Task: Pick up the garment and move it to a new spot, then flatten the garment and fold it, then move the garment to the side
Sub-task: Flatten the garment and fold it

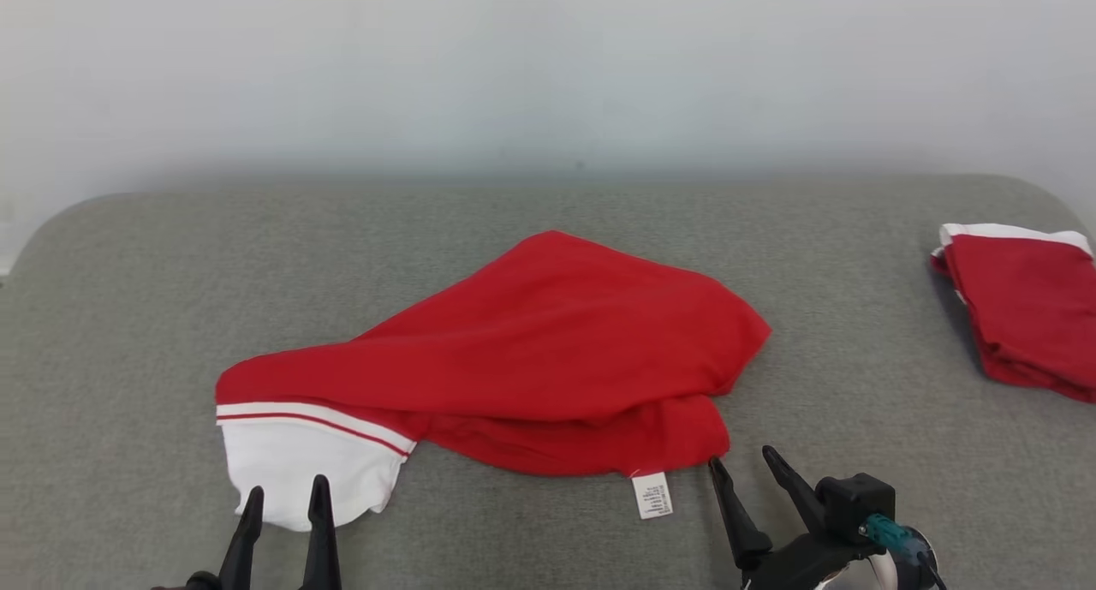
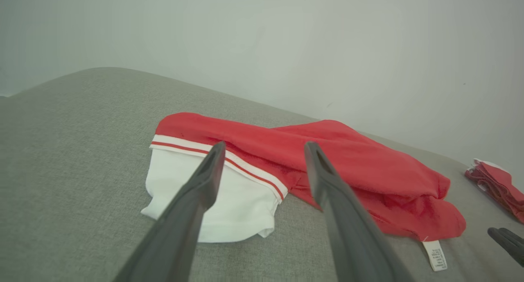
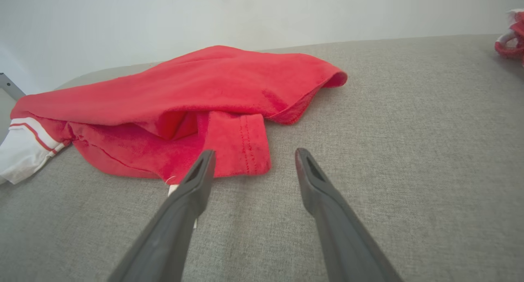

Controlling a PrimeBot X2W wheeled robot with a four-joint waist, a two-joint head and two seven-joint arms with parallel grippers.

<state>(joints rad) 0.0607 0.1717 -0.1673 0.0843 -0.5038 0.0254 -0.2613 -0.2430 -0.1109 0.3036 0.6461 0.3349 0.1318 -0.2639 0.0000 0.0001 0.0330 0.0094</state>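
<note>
The garment (image 1: 548,350), red with a white end, lies crumpled on the grey surface (image 1: 128,316) before me. My left gripper (image 1: 287,485) is at its white end, my right gripper (image 1: 741,455) just beside its red corner; both have the fingers apart, empty.

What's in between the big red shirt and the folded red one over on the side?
Nothing. In the head view, just bare grey cushion lies between the crumpled red garment and the folded red garment.
</note>
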